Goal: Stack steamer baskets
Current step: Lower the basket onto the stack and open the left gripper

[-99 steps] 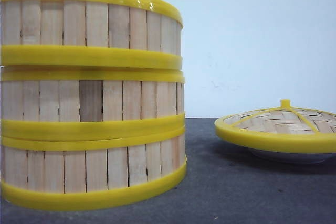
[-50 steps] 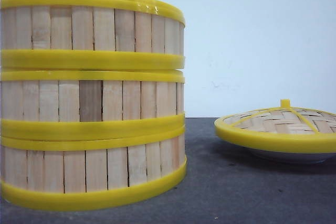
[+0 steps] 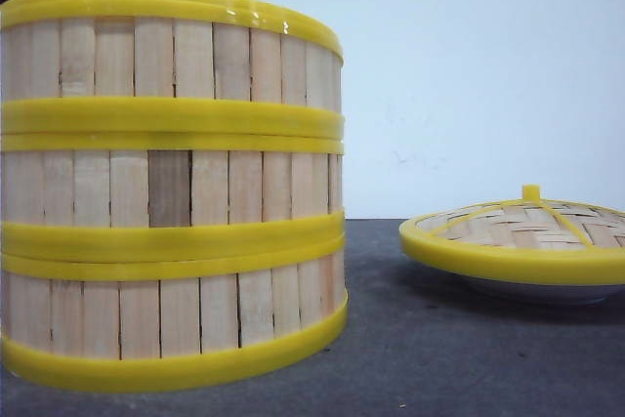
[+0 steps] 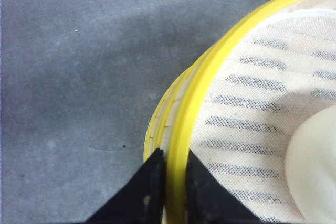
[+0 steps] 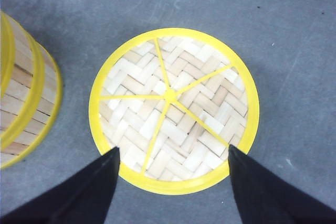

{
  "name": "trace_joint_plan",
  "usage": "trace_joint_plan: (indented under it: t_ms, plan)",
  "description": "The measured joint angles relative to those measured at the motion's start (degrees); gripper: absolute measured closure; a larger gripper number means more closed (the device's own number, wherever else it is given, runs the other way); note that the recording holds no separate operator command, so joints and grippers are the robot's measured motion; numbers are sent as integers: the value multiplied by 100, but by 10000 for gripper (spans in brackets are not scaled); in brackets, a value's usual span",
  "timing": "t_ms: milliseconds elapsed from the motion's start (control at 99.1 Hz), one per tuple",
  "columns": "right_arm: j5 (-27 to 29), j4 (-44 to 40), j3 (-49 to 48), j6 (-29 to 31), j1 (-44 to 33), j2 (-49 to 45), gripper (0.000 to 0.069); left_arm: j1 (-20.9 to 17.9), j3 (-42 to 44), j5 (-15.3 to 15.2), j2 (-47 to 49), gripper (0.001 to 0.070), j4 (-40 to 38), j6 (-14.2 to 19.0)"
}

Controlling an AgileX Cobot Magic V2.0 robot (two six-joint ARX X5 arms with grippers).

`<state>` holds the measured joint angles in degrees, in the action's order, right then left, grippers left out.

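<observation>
The left claw (image 4: 174, 163) pinches the yellow rim of the top slatted wooden steamer basket (image 3: 171, 65) on its stack, while the right claw (image 5: 173, 156) hangs spread above the woven domed lid (image 5: 173, 109).

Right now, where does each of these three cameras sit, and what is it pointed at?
Front view: low at table height, facing forward at the steamer baskets and the lid; dark arm parts at both top corners.
Left wrist view: above the top basket, looking down; left gripper pinches its rim.
Right wrist view: above the lid, looking down; right gripper spread wide.
Front and right wrist views share lid and stack.
</observation>
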<state>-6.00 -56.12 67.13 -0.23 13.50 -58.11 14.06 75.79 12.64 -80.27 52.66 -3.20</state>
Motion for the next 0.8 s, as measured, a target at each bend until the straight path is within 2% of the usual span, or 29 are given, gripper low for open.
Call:
trace_joint_plan:
  t_ms: [575,797]
  plan:
    - [0,0,0,0,0,0,288,7,-2,-72,-31,674,-24,-20]
    - [-2,0,0,0,0,0,288,4,0,-87,-31,518,-157,-20]
